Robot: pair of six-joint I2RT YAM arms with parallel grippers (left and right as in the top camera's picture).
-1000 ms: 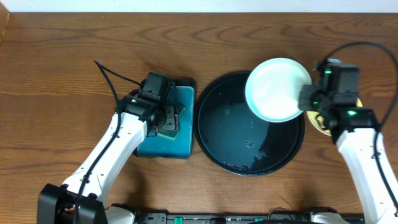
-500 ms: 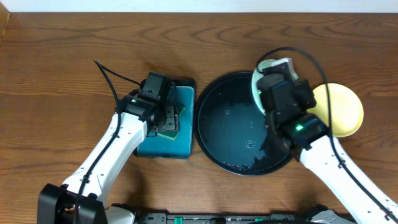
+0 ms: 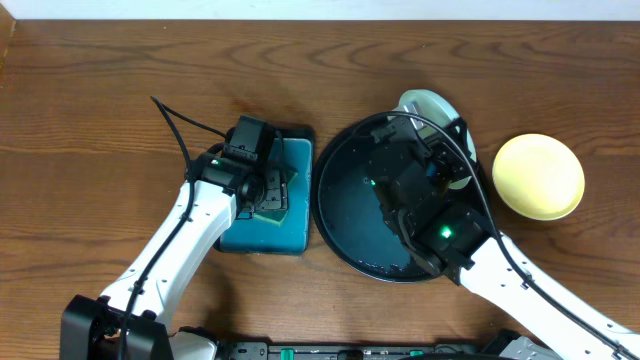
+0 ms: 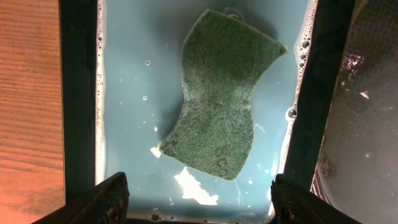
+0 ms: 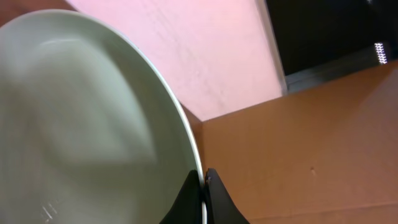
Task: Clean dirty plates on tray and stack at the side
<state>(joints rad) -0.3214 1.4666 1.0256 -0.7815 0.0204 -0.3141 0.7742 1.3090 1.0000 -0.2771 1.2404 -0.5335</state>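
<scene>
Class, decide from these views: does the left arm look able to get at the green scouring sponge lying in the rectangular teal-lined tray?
Probably yes. The left hand hangs open directly above the green scouring sponge, which lies uncovered in the rectangular teal-lined tray, with nothing between them.

From here, the surface (image 3: 100, 80) is brown wood with a plain grain and a soft sheen. The round black tray (image 3: 345, 215) looks like smooth plastic, glossy and wet, with beads of water on it. The rectangular tray (image 4: 137, 74) has a matt black rim and a slick teal floor flecked with foam. In it, the green scouring pad (image 4: 221, 106) is coarse and fibrous. The pale mint plate (image 5: 81, 124) is smooth with a dull gloss. I see the yellow plate (image 3: 538, 177) as smooth and matt. The arm shells (image 3: 180, 240) are shiny white plastic.
</scene>
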